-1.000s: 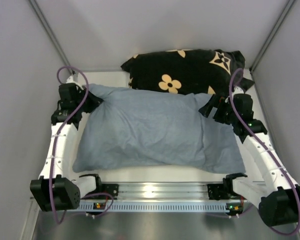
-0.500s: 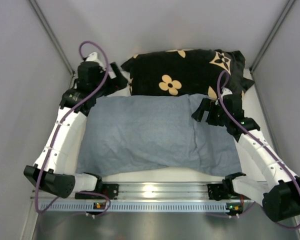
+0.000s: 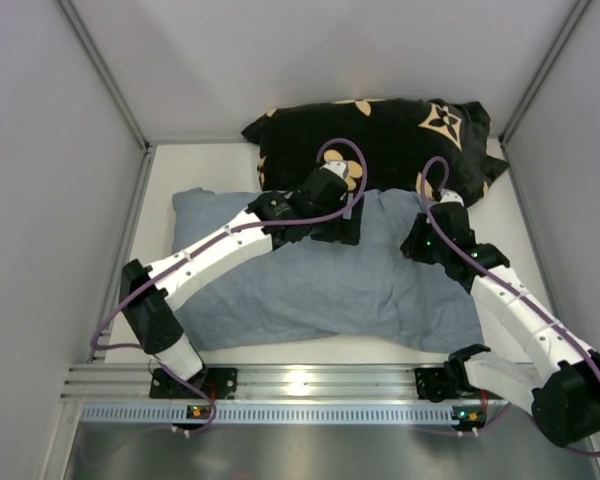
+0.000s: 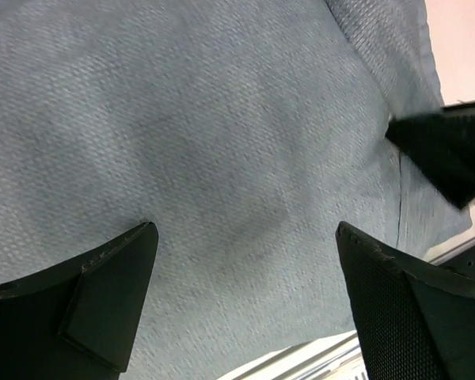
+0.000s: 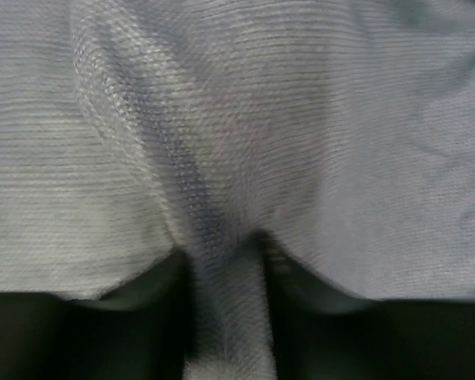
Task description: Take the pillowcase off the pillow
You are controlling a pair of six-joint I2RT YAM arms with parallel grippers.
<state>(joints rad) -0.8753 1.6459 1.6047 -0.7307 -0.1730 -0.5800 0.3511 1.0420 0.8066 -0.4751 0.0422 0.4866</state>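
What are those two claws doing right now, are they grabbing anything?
Left gripper: open over the pillowcase, holding nothing.
Right gripper: closed, pinching a fold of the pillowcase.

Black tan-flowered pillow [image 3: 380,135] at far edge of white table [image 3: 208,166]

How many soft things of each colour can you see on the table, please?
Grey-blue: 1, the pillowcase
Black with tan flowers: 1, the black pillow
Total: 2
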